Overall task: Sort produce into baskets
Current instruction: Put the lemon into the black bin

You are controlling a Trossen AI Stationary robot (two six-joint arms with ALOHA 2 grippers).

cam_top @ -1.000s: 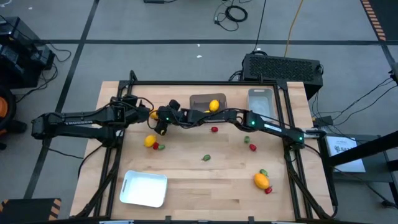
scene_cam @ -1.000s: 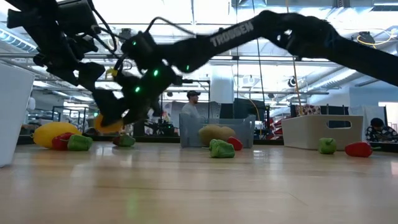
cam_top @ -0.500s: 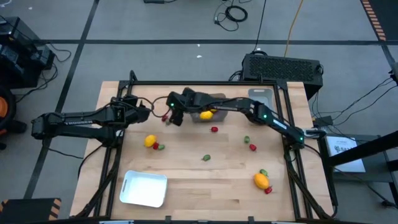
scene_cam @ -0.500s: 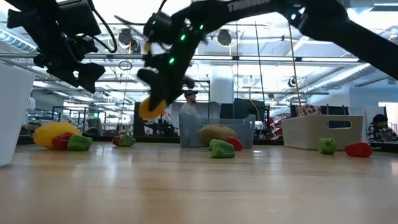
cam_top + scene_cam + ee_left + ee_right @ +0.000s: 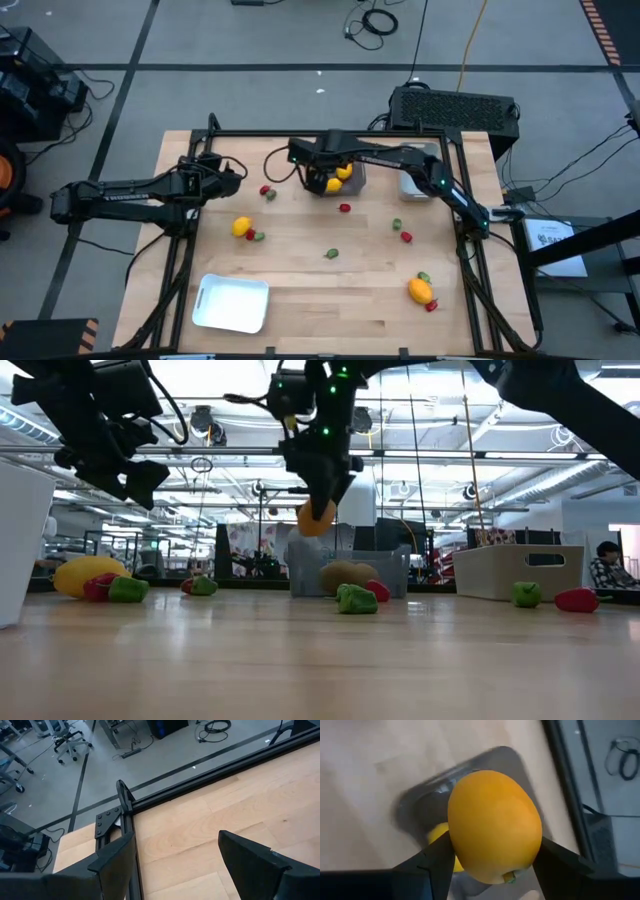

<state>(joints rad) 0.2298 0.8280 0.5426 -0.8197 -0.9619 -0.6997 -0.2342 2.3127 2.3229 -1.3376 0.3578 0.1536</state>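
- My right claw [image 5: 327, 183] pinches an orange fruit [image 5: 495, 826] between its two fingers [image 5: 432, 860], gripping it across its short width; the fruit's long axis runs away from the wrist, stem end toward the camera.
- The relation I care about: the dark grey bin [image 5: 352, 170] lies directly beneath the held fruit. In the right wrist view the bin's floor and a yellow fruit [image 5: 439, 834] already inside it show just behind the orange one.
- From table height the fruit [image 5: 317, 518] hangs above the bin's rim [image 5: 350, 556], apart from it, so I judge a straight release or a short descent would land it inside.
- From above, the claw sits over the bin's left part, so I would watch that the fruit does not clip that wall.
- My left claw [image 5: 237, 172] waits spread wide and empty near the table's [image 5: 330, 290] far-left corner, well apart from the bin; the right arm is plainly the nearer one.
- The remaining produce lies scattered on the table, and the white tray [image 5: 232, 302] sits at the near-left.
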